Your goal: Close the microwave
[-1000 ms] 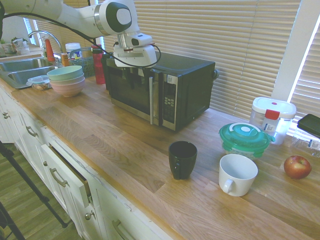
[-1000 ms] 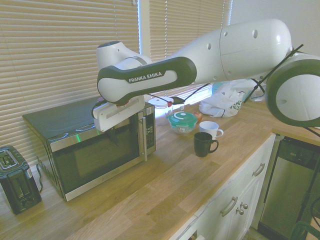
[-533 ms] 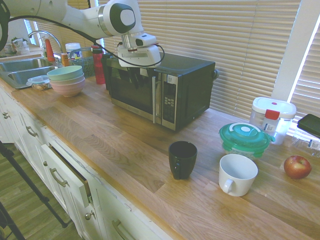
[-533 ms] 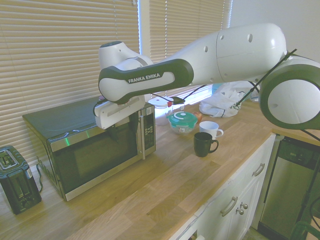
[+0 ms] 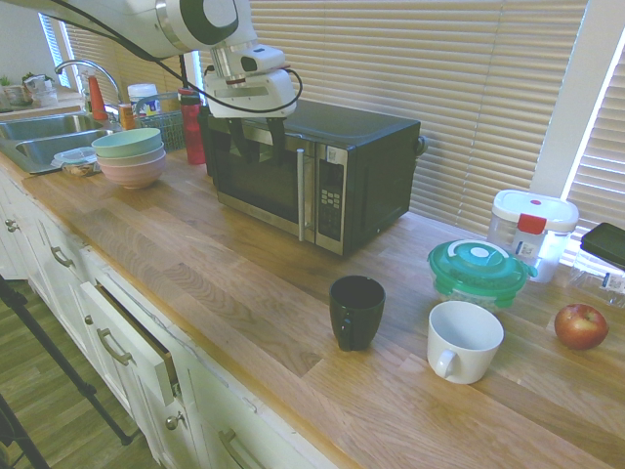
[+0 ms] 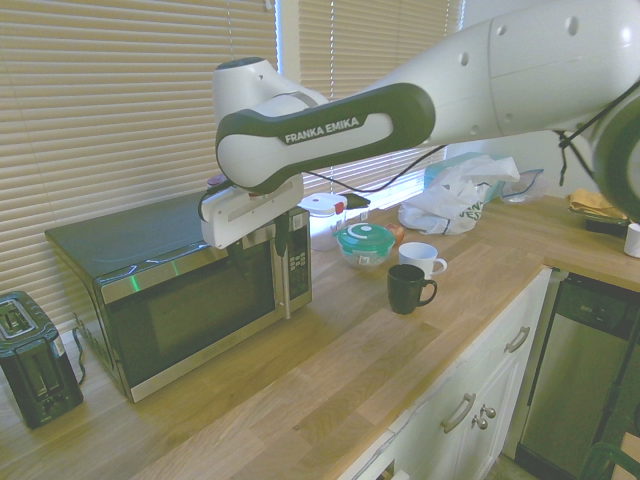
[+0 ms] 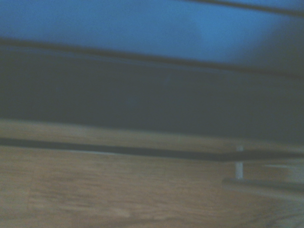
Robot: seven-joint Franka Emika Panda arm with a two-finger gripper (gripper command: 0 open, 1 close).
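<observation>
On the wooden countertop (image 5: pixel 195 264) beside the black mug (image 5: pixel 355 311): the microwave (image 5: pixel 322 171), heavy, rigid, door seemingly flush. In front of its door, the gripper (image 5: pixel 256 137), fingers parted, holding nothing. Best pushed flat near the silver handle (image 5: pixel 298 195), not grasped.

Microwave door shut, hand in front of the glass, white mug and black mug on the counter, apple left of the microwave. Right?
Not quite: in the first exterior view the apple lies far right of the microwave, past the white mug. The door is shut, the hand is at the glass, and the black mug is there too.
</observation>
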